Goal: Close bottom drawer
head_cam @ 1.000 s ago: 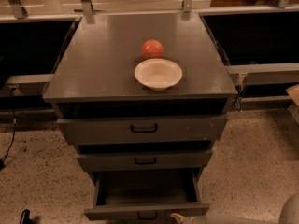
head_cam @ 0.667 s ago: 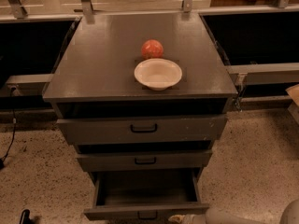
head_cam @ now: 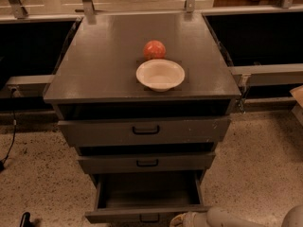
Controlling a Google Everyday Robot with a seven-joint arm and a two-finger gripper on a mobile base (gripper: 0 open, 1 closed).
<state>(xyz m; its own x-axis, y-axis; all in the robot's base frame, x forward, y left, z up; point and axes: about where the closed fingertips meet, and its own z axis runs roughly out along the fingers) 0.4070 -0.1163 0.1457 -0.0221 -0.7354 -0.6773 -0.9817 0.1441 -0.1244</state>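
We find the gripper (head_cam: 182, 220) at the very bottom edge of the frame, right of centre, a pale shape with its arm (head_cam: 236, 218) running off toward the lower right corner. We cannot tell whether the jaws are apart or together, since the frame edge cuts them off. Just to their left, touching or nearly touching, is the front panel of the bottom drawer (head_cam: 147, 193), with its small black loop handle (head_cam: 149, 217) beside the gripper. That drawer stands pulled well out toward the lower edge, its plain grey inside open to us. Above it sit the middle drawer (head_cam: 180, 162) and the top drawer (head_cam: 189, 130), both fronts further back than the bottom one, each with a dark gap over it. Higher up, the cabinet's grey surface (head_cam: 99, 65) carries a white bowl (head_cam: 160, 74) near its front edge, and a red-orange ball (head_cam: 155, 49) just behind the bowl. Speckled floor (head_cam: 42, 183) spreads on both sides, with a dark cable (head_cam: 10, 141) at the left.
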